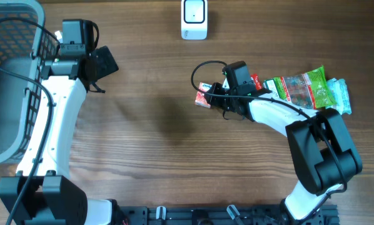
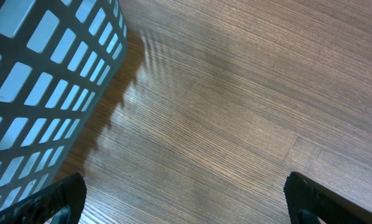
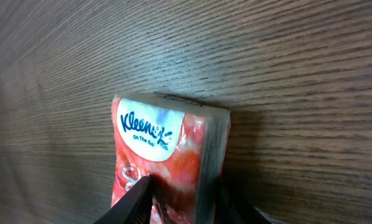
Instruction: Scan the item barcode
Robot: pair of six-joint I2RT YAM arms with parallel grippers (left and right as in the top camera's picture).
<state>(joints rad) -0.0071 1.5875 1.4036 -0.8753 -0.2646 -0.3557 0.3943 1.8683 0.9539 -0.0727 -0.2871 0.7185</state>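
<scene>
Our right gripper [image 3: 183,210] was clenched on the tissue pack [image 3: 167,158]. One dark, hard-edged finger pressed on each long side of it, near the end closest to the wrist.

The pack was a soft, flattened block in glossy red-orange plastic film. Its corners were rounded and the film creased along the edge by the finger [image 3: 134,200]. Its long axis ran straight out from between the fingers, with the free end pointing away from the wrist. That far end carried a white oval label with blue "Kleenex On The Go" lettering, face up toward the wrist camera. No barcode showed on the visible face.

Under and ahead of the pack lay the wooden table [image 3: 298,74], brown with fine straight grain. We could not tell whether the pack touched it. From overhead, the pack [image 1: 204,97] stuck out past the right gripper [image 1: 214,98]. Behind the wrist lay a crinkled green snack bag [image 1: 303,87] beside a pale teal packet [image 1: 341,95]. The white, rounded scanner [image 1: 194,19] stood well off to one side of the fingers.

Our left gripper [image 2: 186,202] was released, its black fingers spread wide over bare wood. The grey plastic lattice basket [image 2: 43,81] stood just beside one finger.
</scene>
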